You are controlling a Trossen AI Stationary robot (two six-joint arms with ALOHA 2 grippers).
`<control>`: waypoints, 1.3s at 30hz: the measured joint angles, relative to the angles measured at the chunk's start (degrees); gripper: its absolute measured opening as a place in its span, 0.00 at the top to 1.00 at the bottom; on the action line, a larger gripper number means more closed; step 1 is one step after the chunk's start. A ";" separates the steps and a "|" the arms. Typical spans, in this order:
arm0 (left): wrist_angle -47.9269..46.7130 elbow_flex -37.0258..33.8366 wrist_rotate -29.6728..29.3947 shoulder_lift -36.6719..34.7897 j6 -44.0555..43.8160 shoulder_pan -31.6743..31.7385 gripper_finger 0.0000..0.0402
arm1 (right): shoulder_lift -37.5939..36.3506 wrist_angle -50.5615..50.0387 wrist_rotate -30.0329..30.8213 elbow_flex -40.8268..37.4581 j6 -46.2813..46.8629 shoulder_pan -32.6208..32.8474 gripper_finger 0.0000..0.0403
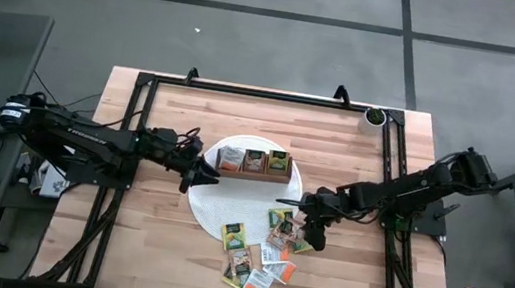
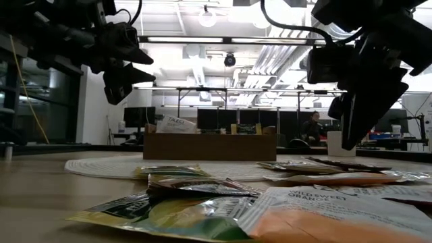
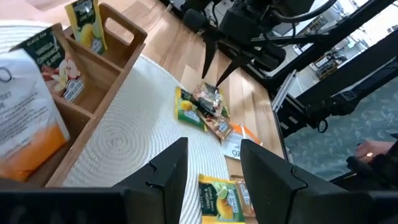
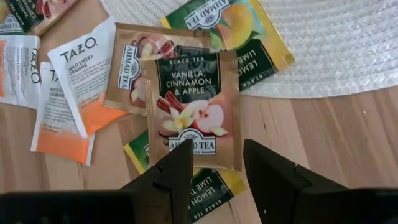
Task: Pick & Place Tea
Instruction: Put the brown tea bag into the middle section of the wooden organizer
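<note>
Several tea packets [image 1: 257, 255] lie scattered and overlapping on the wood table, by the near right rim of a round white placemat [image 1: 203, 207]. A brown vanilla, cinnamon and apple packet [image 4: 193, 106] lies on top of the pile. My right gripper [image 4: 214, 171] hangs open just above it, pointing steeply down, clear of the packets [image 2: 351, 135]. On the mat stands a wooden three-compartment box [image 1: 255, 163] with packets upright in it [image 3: 37, 93]. My left gripper [image 3: 214, 168] hovers open over the mat, left of the box [image 1: 208, 175], with nothing between its fingers.
A small white cup [image 1: 374, 116] stands at the table's far right corner. Black frame rails [image 1: 139, 127] run along the table's sides. Bare wood lies along the far edge and at the near left. A person sits in the room far behind the table [image 2: 312, 128].
</note>
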 joint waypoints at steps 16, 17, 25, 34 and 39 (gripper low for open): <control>-1.30 0.00 -0.02 0.00 0.01 0.00 0.64 | 0.04 -0.14 1.27 -0.04 0.20 -0.04 0.66; -1.32 0.00 -0.02 0.00 0.01 0.00 0.64 | 0.19 -0.06 1.43 -0.04 0.21 -0.02 0.66; -3.07 0.00 -0.02 0.00 0.03 0.00 0.64 | 3.89 1.41 1.06 -0.04 1.09 0.00 0.66; -5.47 0.00 -0.02 -0.02 0.03 0.00 0.64 | 8.40 3.97 -0.85 0.06 1.29 -0.09 0.66; -5.61 0.00 -0.02 -0.02 0.03 0.00 0.64 | 8.83 4.40 0.44 0.13 2.54 -0.02 0.66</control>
